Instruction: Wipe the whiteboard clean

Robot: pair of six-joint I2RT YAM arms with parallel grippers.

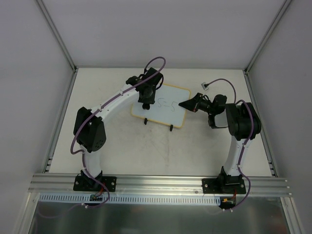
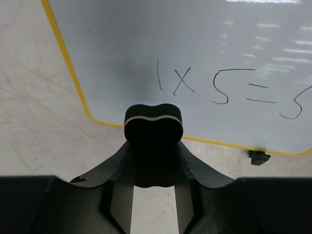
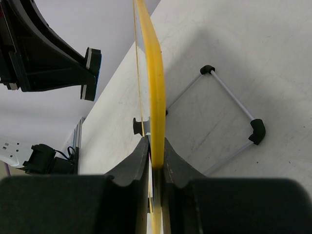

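Note:
The whiteboard, white with a yellow frame, stands tilted on two black clip feet at the table's middle. Dark writing "1x5=5" is on it. My left gripper is shut on a black eraser block with a thin white line, at the board's left part near its lower edge. My right gripper is shut on the board's right edge; the yellow frame runs between its fingers. The left gripper with the eraser also shows in the right wrist view.
A wire stand with black corners lies on the table behind the board. My right gripper's wrist camera shows at the back right. An aluminium rail runs along the near edge. White walls enclose the table.

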